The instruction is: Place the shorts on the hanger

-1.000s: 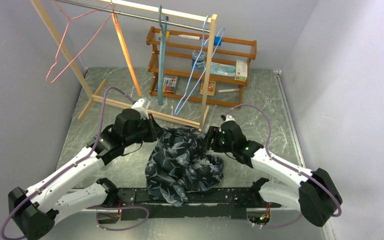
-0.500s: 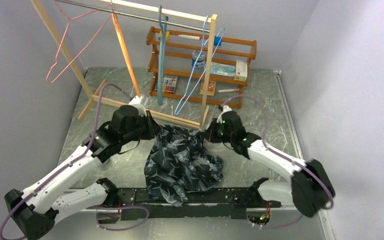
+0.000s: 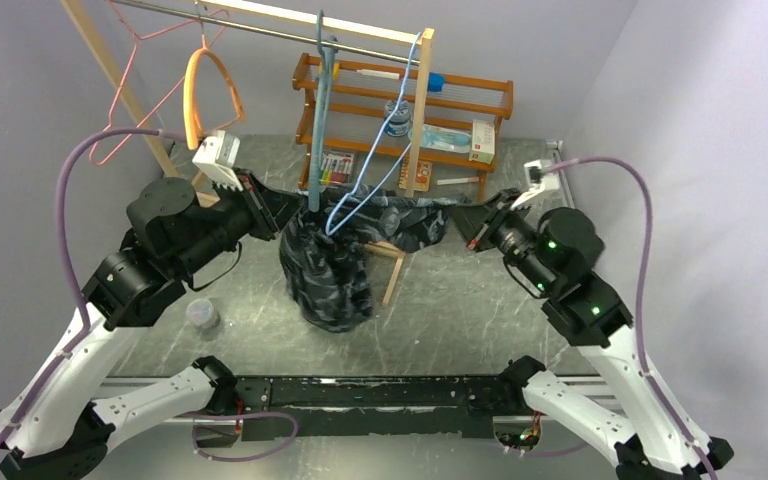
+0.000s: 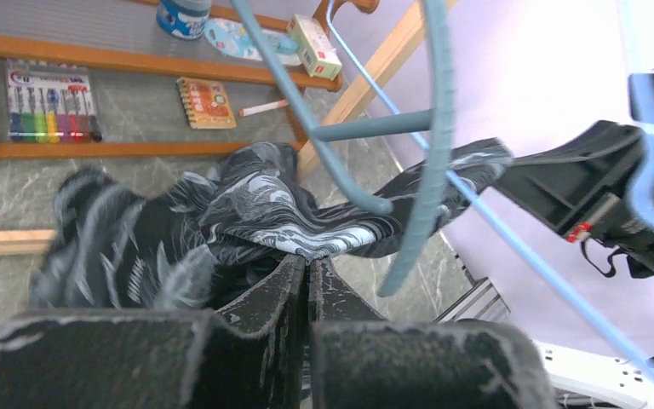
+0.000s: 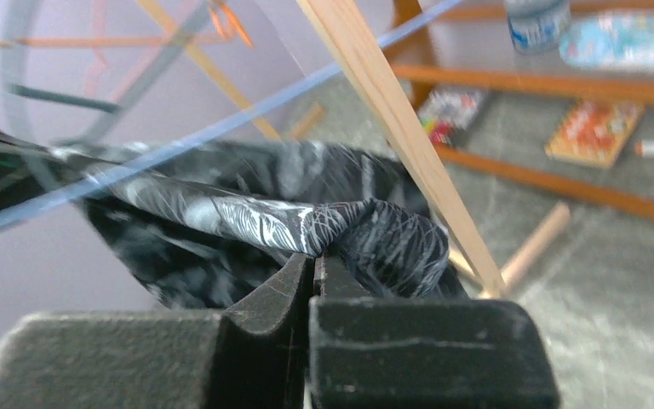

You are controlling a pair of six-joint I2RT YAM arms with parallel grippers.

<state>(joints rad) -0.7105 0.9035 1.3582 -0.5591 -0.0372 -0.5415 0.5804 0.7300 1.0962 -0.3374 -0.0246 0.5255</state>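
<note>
The dark marbled shorts (image 3: 325,275) hang off the table, stretched between both raised grippers. My left gripper (image 3: 282,212) is shut on one end of the waistband; in the left wrist view its fingertips (image 4: 308,260) pinch the fabric (image 4: 289,230). My right gripper (image 3: 472,232) is shut on the other end, its tips (image 5: 313,256) closed on a bunched fold (image 5: 392,239). The light-blue wire hanger (image 3: 337,220) hangs from the rail with its lower corner against the stretched shorts. Its wire crosses the wrist views (image 4: 519,247) (image 5: 204,136).
A thick teal plastic hanger (image 3: 320,100), an orange hanger (image 3: 205,90) and a pink wire hanger (image 3: 125,120) hang on the wooden rack (image 3: 418,110). An orange shelf (image 3: 460,130) with small items stands behind. A small jar (image 3: 200,315) sits on the table.
The right gripper shut on the shorts. Both arms rose almost straight up, lifting the shorts off the table and stretching them out at the blue hanger.
</note>
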